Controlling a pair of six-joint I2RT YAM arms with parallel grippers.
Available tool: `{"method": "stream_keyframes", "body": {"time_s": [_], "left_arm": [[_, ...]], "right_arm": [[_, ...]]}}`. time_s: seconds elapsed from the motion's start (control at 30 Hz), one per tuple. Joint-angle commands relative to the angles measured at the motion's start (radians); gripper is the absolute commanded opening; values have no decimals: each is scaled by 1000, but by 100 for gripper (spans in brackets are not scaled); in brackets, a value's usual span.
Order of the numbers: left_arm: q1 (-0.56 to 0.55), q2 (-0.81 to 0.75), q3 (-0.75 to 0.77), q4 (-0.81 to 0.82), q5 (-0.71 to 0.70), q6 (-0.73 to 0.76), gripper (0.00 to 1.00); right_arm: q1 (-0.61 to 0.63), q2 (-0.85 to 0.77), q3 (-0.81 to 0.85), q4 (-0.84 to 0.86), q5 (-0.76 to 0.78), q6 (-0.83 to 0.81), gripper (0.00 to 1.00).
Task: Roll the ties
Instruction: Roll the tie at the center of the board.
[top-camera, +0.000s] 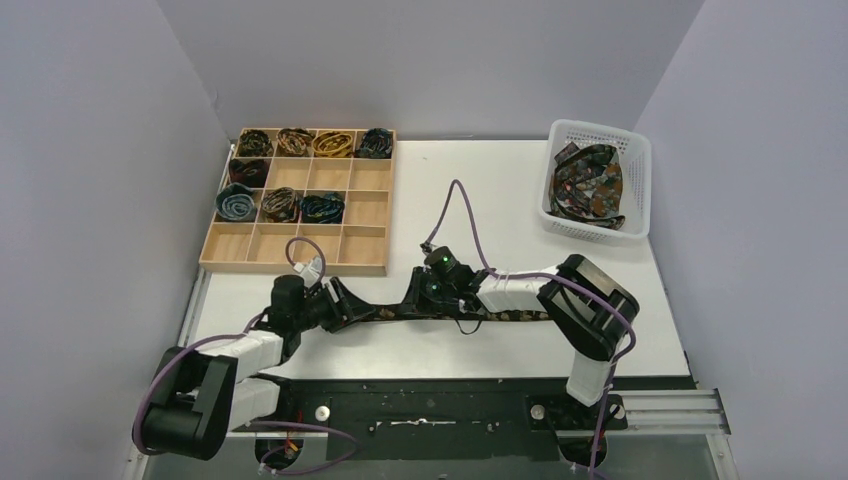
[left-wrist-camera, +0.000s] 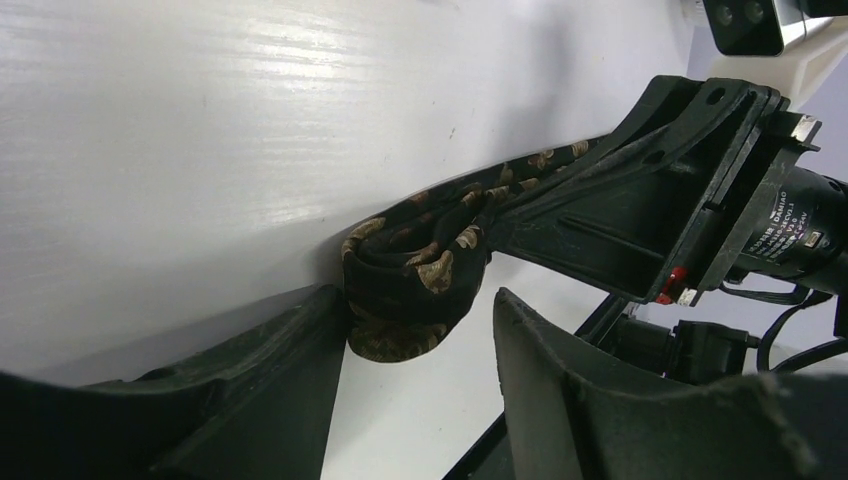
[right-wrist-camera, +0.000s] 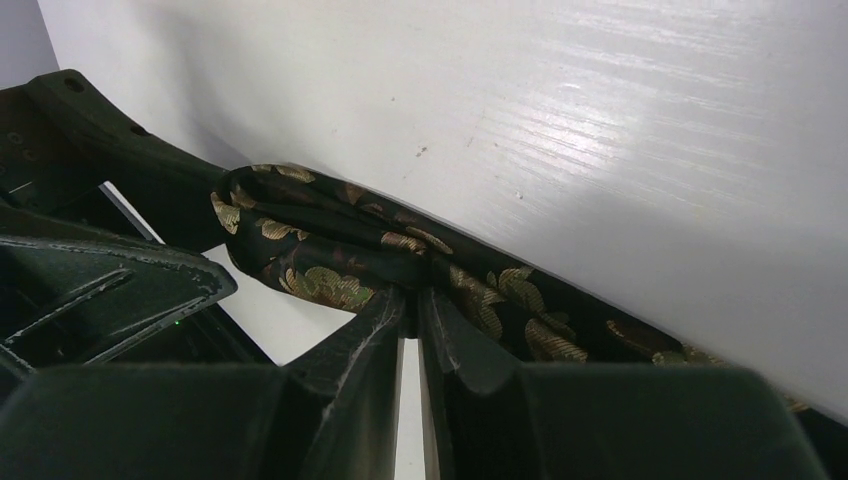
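A dark tie with a gold floral print lies flat along the near part of the white table. Its left end is folded into a small loop. My left gripper stands open around that loop; the fabric touches the left finger, and there is a gap to the right finger. My right gripper is shut on the tie just beside the fold, pinching the fabric between its tips. In the top view the left gripper and right gripper are close together.
A wooden compartment tray at the back left holds several rolled ties. A white plastic basket at the back right holds a loose heap of ties. The right arm's cable loops over the table's middle.
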Motion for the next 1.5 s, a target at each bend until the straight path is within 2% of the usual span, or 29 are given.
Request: {"method": "stream_keyframes", "body": {"time_s": [0.0, 0.2, 0.33, 0.43, 0.6, 0.73, 0.83, 0.9, 0.93, 1.13, 1.47], "left_arm": [[2, 75, -2, 46, -5, 58, 53], [0, 127, 6, 90, -6, 65, 42], [-6, 114, 21, 55, -52, 78, 36], [-11, 95, 41, 16, -81, 80, 27], [-34, 38, 88, -92, -152, 91, 13], [-108, -39, 151, -245, -275, 108, 5], [-169, -85, 213, -353, -381, 110, 2], [-204, -100, 250, -435, -448, 105, 1], [-217, -104, 265, -466, -478, 106, 0], [-309, -70, 416, -682, -675, 162, 0], [-503, 76, 642, -912, -956, 228, 0]], "right_arm": [[-8, 45, 3, -14, 4, 3, 13], [-13, 54, 5, -14, -9, 4, 13], [-13, 55, 5, -11, -14, 2, 13], [-13, 55, 8, -8, -20, 2, 12], [-13, 39, 17, 3, -32, -8, 14], [-14, 7, 23, 39, -74, -16, 19], [-14, -56, 22, 57, -72, -26, 25], [-17, -102, 28, 27, -39, -41, 36], [-19, -126, 30, 5, -12, -50, 38], [-46, -251, -3, -111, 159, -87, 42], [-145, -323, -61, -204, 196, -103, 43]]}}
